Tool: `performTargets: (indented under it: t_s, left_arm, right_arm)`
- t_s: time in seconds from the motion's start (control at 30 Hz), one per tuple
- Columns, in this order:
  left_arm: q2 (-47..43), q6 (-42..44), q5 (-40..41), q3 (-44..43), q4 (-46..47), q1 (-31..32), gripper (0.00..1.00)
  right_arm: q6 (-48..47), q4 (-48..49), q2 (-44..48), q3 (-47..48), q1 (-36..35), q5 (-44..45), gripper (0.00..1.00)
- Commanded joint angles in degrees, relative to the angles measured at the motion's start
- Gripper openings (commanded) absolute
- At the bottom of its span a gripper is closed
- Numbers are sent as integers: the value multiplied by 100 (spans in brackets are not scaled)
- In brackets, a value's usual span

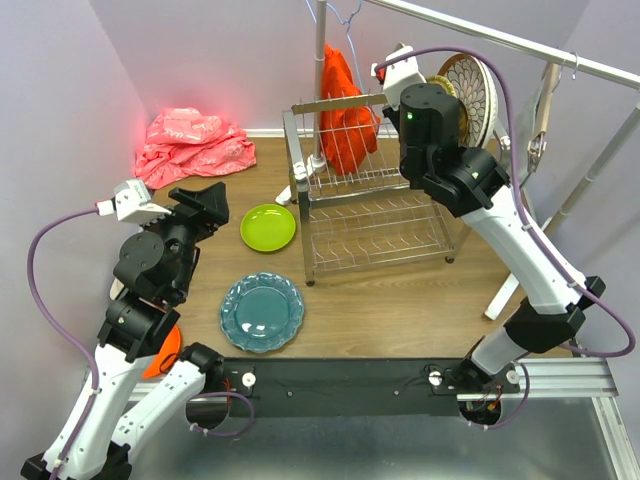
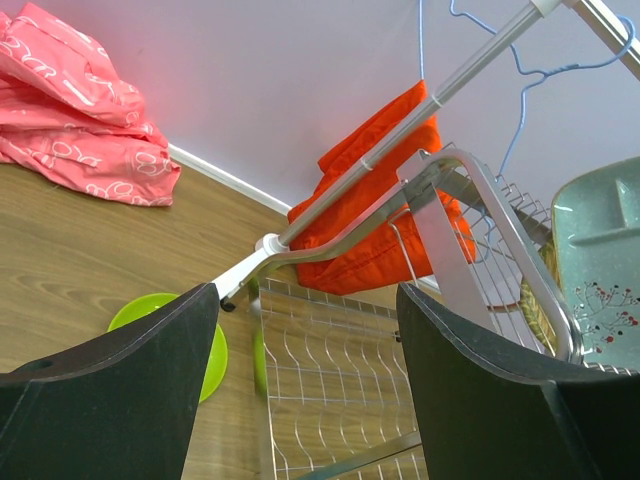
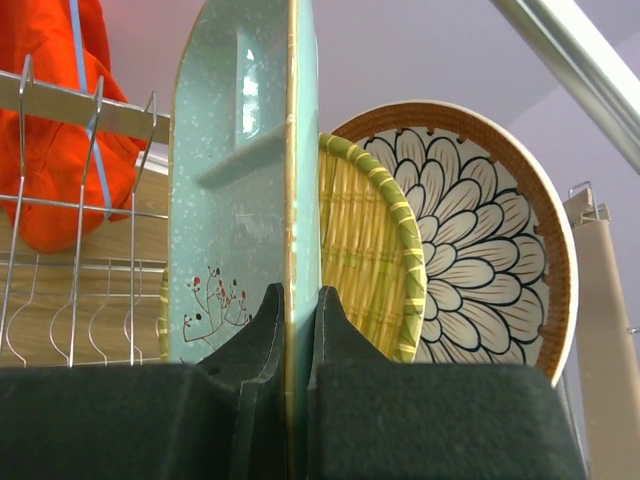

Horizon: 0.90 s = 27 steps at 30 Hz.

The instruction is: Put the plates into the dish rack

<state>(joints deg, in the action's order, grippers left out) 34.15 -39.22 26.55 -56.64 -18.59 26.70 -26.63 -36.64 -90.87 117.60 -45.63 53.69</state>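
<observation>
Right wrist, right claw (image 3: 298,295) clamped on mint rectangular divided tray (image 3: 235,180), woven-yellow round plate (image 3: 365,260), white petal-patterned plate (image 3: 480,250) beyond claw in chrome wire dish rack (image 3: 90,108), left claw (image 2: 307,288) open, empty.

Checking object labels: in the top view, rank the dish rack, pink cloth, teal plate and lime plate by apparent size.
1. dish rack, clearly largest.
2. pink cloth, crumpled, spreads wider than the teal plate.
3. teal plate.
4. lime plate, smallest.
</observation>
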Motion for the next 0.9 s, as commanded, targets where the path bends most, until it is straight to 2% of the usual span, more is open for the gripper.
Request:
performTargets:
  t_s: [0.0,0.87]
  left_arm:
    - [-101,11,140,48,-31,-24,81]
    - [-251,-68,96,118,-110,-24,81]
  right_arm:
    - [202,281,69,-44,27,19,13]
    - [282,201,-54,70,27,-17,24]
